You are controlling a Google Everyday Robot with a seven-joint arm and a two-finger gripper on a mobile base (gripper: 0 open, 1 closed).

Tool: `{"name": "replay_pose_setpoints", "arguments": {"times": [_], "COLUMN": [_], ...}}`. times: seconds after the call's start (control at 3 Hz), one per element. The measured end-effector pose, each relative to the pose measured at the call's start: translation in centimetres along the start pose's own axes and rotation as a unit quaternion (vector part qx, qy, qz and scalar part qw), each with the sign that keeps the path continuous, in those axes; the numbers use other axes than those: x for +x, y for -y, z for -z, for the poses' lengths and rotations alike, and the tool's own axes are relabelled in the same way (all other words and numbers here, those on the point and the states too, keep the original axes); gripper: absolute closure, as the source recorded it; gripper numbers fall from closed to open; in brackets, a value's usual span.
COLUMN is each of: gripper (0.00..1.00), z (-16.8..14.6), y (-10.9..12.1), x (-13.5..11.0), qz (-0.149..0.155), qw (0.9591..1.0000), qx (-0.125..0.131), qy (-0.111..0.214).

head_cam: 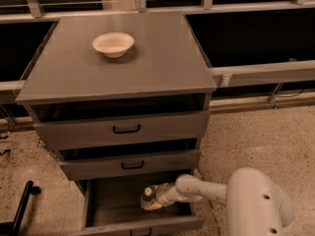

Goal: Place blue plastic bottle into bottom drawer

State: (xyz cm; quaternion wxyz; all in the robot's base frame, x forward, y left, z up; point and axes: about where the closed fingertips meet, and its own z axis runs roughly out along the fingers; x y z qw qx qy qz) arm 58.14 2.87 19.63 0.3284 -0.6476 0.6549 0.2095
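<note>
Biggest thing first: the grey cabinet [147,68] has its bottom drawer [113,203] pulled out, and your jaws are down inside it. The blue plastic bottle [147,198] is right at the jaws' tip. Can't tell if they're gripping it. Let it go, then back away gently.

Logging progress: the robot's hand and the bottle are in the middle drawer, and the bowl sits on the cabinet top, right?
Not quite: the camera view shows the hand and the blue plastic bottle in the bottom drawer, not the middle. The bowl is on the cabinet top.
</note>
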Motion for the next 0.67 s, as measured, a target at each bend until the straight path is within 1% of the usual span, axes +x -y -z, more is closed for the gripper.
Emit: {"name": "replay_pose_setpoints", "arguments": {"times": [0.33,0.67], "gripper": [0.00,0.00], "z": [-0.01,-0.01], "y": [-0.01,-0.01], "x": [0.00,0.00], "qz": [0.000,0.000], "qw": [1.0000,1.0000], "qx": [0.000,0.000], "qy": [0.000,0.000]}}
